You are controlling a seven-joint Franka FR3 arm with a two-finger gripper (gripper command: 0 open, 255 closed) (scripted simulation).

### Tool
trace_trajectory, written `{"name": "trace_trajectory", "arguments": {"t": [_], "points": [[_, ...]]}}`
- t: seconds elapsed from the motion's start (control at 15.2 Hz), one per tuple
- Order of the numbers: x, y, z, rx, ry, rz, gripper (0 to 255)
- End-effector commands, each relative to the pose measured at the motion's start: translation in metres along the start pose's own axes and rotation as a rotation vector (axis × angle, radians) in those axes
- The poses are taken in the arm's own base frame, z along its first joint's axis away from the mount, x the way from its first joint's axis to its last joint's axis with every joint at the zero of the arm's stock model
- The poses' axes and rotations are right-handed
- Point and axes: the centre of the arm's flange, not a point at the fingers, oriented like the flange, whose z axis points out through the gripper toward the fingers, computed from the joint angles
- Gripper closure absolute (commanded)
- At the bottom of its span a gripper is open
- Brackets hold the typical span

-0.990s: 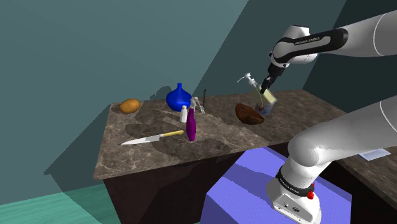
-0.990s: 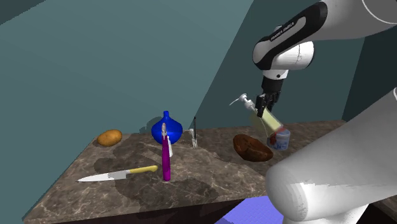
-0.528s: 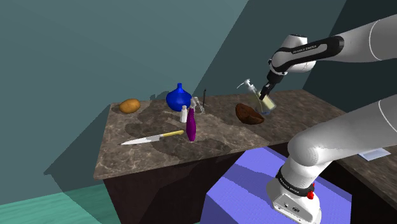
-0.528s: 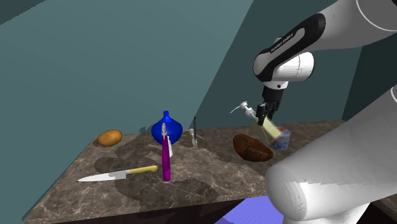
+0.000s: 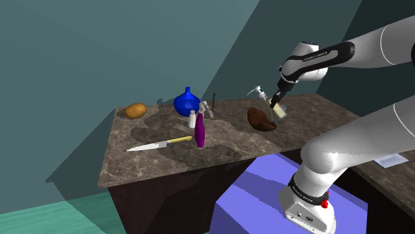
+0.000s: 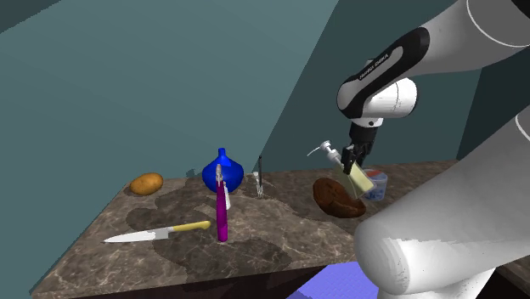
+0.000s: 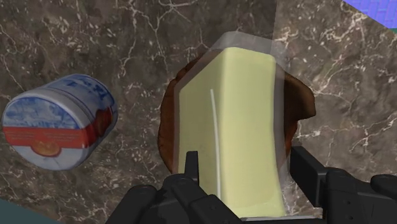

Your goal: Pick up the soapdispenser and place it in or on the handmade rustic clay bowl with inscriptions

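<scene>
The soap dispenser is a clear bottle of pale yellow liquid with a white pump, tilted and held in the air. My gripper is shut on its body. It hangs just above the brown clay bowl on the dark marble counter. In the second exterior view the gripper holds the dispenser right over the bowl. In the wrist view the gripper clasps the yellow bottle from both sides, and the bowl's brown rim shows around it.
A blue, white and red can stands beside the bowl, on its far side. Towards the shoulder view's left stand a purple bottle, a small white bottle, a blue vase, a potato and a yellow-handled knife.
The gripper has come down slightly with the soap dispenser, from beside the bowl to just over it. The bowl on the counter has shifted and tipped slightly.
</scene>
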Motion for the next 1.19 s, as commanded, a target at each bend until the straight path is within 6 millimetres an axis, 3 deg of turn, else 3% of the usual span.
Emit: {"name": "trace_trajectory", "arguments": {"t": [0.0,0.13,0.2,0.53,0.79,1.12], "points": [[0.000,0.000,0.000,0.000,0.000,0.000,255],[0.000,0.000,0.000,0.000,0.000,0.000,255],[0.000,0.000,0.000,0.000,0.000,0.000,0],[0.000,0.000,0.000,0.000,0.000,0.000,0],[0.000,0.000,-0.050,0.000,0.000,0.000,0],[0.000,0.000,-0.050,0.000,0.000,0.000,0]]}}
